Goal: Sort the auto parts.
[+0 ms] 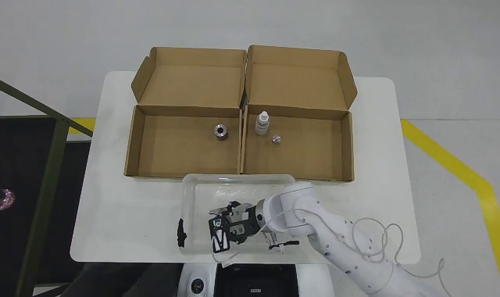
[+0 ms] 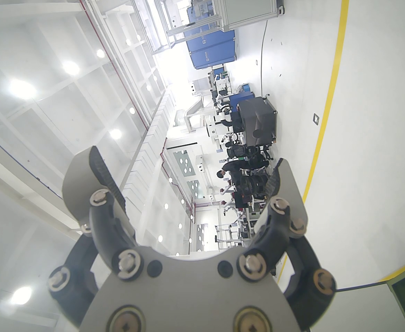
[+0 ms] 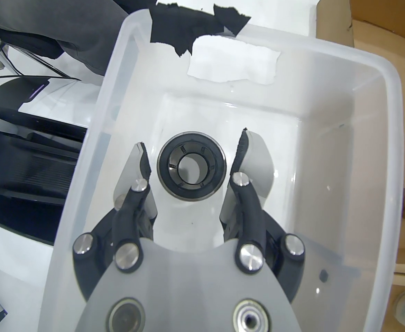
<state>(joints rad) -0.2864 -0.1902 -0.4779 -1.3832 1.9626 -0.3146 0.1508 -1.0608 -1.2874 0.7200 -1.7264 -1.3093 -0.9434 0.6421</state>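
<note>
One clear plastic bin (image 1: 234, 177) sits at the worktop's near edge. One black ring-shaped bearing (image 3: 166, 174) lies flat on its floor. The right gripper (image 3: 192, 141) is released, and its ribbed fingers straddle the bearing, just clear of it. Behind stand two open cardboard boxes. The left box (image 1: 156, 144) holds one metal bushing (image 1: 220, 131). The right box (image 1: 312, 152) holds one white bottle (image 1: 264, 123) and one small round part (image 1: 275, 139). The left gripper (image 2: 188, 164) is spread wide and holds nothing.

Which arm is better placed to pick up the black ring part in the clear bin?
Right. The right end effector is open inside the clear bin, straddling the black ring part. The left end effector points into the room.
</note>
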